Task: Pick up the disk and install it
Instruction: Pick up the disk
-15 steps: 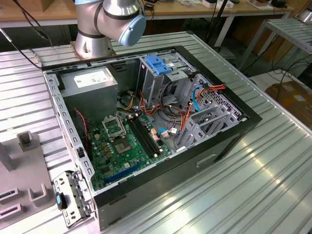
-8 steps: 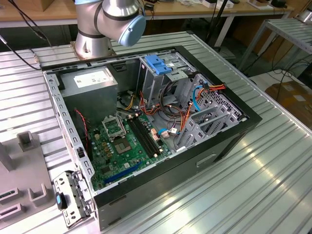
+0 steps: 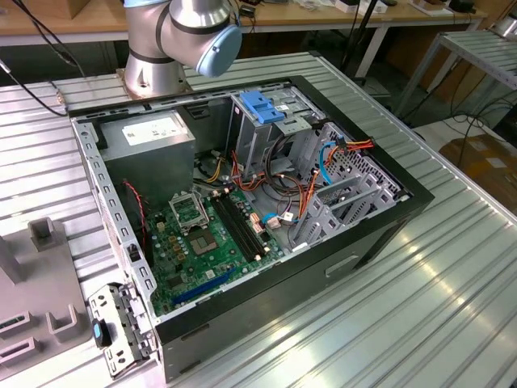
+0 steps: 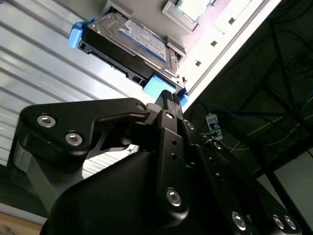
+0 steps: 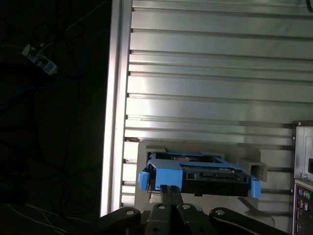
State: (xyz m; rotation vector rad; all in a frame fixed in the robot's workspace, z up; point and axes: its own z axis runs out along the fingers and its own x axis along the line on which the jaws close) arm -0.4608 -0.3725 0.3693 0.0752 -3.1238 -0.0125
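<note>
Gripper (image 5: 169,189) is right up at the disk (image 5: 205,174), fingers (image 5: 164,195) pinched together with nothing between them, tips just beside 1 blue rail (image 5: 144,180). The disk sits in a grey holder (image 5: 255,169) on the slatted table (image 5: 220,73), apart from the open computer case (image 3: 380,234).
</note>
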